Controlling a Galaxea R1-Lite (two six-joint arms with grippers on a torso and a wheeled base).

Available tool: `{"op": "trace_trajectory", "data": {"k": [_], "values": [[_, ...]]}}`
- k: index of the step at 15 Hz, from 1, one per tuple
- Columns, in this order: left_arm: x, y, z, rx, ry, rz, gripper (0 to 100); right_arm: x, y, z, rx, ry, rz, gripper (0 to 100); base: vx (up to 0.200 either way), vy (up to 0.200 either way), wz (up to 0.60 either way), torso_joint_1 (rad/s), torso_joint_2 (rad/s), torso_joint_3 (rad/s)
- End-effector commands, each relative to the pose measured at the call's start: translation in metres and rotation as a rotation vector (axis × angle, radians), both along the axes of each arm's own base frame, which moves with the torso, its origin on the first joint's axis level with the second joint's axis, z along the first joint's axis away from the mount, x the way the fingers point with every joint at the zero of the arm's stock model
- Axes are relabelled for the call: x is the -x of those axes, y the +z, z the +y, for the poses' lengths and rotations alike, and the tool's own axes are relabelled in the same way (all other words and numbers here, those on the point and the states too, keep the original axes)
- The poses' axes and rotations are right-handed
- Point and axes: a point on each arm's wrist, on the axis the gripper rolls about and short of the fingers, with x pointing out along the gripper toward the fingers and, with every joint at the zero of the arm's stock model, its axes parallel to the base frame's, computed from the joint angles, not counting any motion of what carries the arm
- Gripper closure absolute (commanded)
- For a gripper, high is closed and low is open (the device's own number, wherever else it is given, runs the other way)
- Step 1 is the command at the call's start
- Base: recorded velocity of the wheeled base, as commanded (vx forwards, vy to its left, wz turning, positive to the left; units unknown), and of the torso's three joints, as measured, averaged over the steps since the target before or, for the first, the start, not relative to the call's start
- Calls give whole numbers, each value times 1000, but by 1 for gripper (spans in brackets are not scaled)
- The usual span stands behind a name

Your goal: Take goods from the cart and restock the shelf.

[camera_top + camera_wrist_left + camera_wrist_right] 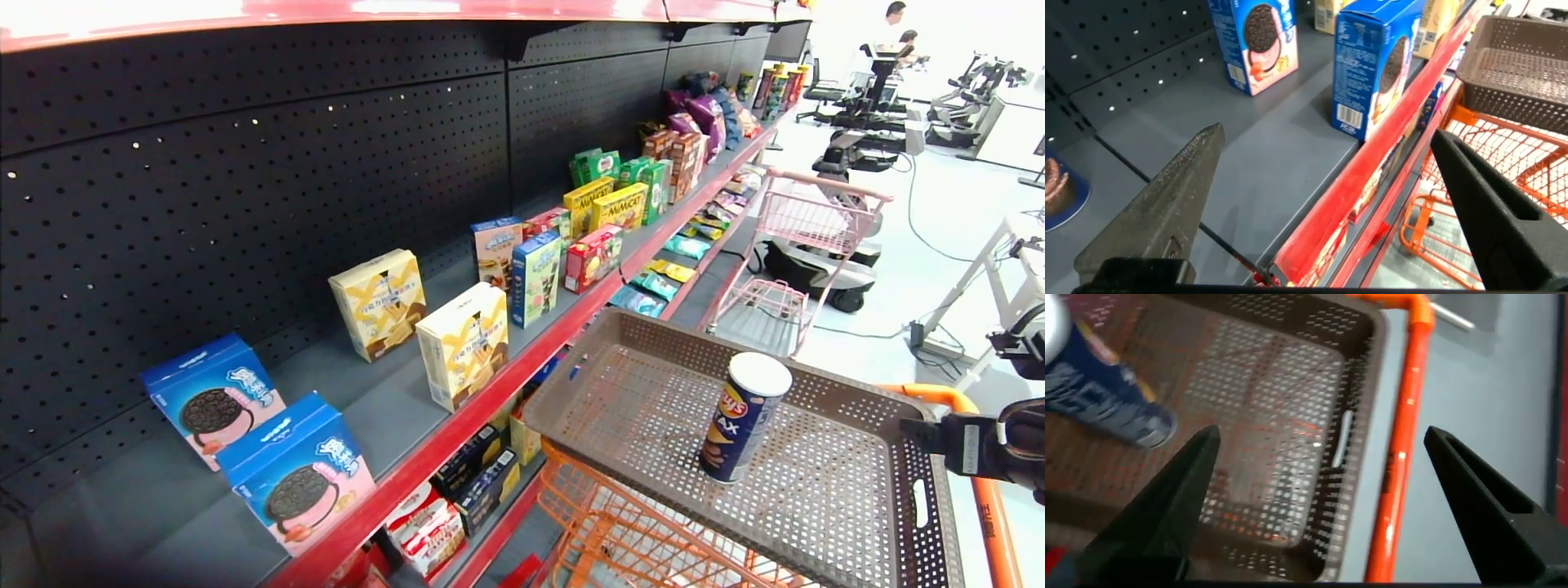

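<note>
Chip can (744, 416): we see it upright on the brown perforated tray (824, 531), white lid on top, roughly mid-tray. The tray sits on top of the orange cart (989, 510), which is parked just beside the shelf (384, 412).

Right claw (1321, 437): fingers spread wide, nothing between them. It hangs over the tray corner next to the cart's orange handle bar. The can lies off to one side of it, apart from both fingers.

Left claw (1324, 135): also spread wide and holding nothing. It is over the shelf's red front edge (1388, 139), near the closer blue cookie box (1368, 69).

Shelf stock, grey deck at our level:
- two blue cookie boxes, the near one (298, 469) at the front edge, the second (214, 398) behind it against the black pegboard back (245, 188);
- two pale yellow boxes further along, one (463, 343) at the front, one (380, 302) set back;
- beyond these, a mixed row of blue, red, yellow and green boxes, then purple bags.

Lower shelves hold more packets. A pink cart (804, 245) stands further down the aisle, well apart from ours.
</note>
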Motion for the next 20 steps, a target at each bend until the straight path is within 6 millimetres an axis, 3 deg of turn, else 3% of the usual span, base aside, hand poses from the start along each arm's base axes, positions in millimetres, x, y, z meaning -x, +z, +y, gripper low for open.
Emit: {"op": "trace_trajectory", "data": {"k": [1, 5, 10, 12, 17, 20], "values": [[0, 0, 0, 0, 1, 0, 0, -5, -5, 3, -20, 43, 25, 0, 0, 0, 0, 0, 0, 0], [0, 0, 0, 0, 1, 0, 0, -10, -13, 2, -136, 220, 28, 0, 0, 0, 0, 0, 0, 0], [0, 0, 0, 0, 1, 0, 0, -27, -30, -2, -200, 314, 44, 0, 0, 0, 0, 0, 0, 0], [0, 0, 0, 0, 1, 0, 0, -36, -39, -6, -182, 386, 21, 0, 0, 0, 0, 0, 0, 0], [0, 0, 0, 0, 1, 0, 0, -26, -69, 6, -159, 534, 38, 0, 0, 0, 0, 0, 0, 0], [0, 0, 0, 0, 1, 0, 0, -38, -80, 6, -127, 557, 15, 0, 0, 0, 0, 0, 0, 0]]}}
